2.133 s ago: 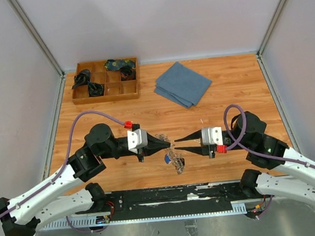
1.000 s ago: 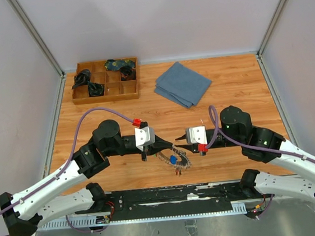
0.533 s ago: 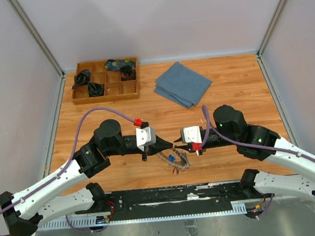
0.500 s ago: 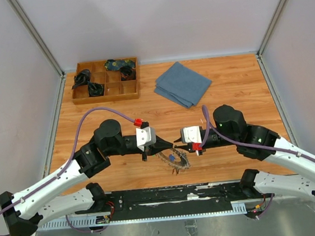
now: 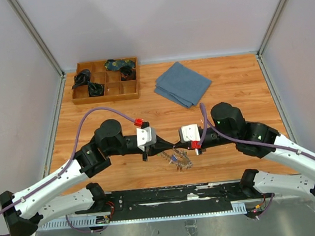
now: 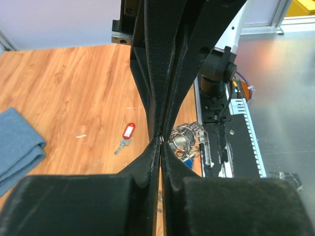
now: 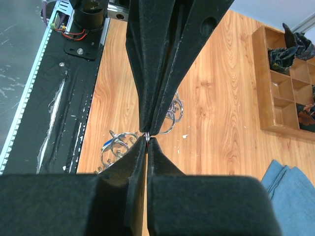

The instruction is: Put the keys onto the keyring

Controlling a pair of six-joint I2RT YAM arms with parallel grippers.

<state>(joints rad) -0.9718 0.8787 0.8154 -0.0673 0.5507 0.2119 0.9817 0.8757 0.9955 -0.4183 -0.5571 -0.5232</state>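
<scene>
Right fingers [image 5: 177, 144] have closed since a moment ago and slid inward, so they now meet the left fingers [image 5: 171, 146] tip to tip above the near middle of the table [image 5: 227, 88]. Both pairs are pressed flat together. From the right wrist a glint of silver wire sits exactly where the tips meet - which pair pinches it I cannot tell. The keyring [image 5: 176, 158] lies just below that meeting point, lower and more bunched than before. It is a silvery tangle of loops and keys with a blue tag showing, its long axis running from upper left to lower right in the top view. One loose key [image 6: 127, 132] with a red tag lies flat on the table near the bunch - in the left wrist view the tag is at upper right and the blade points lower left.
</scene>
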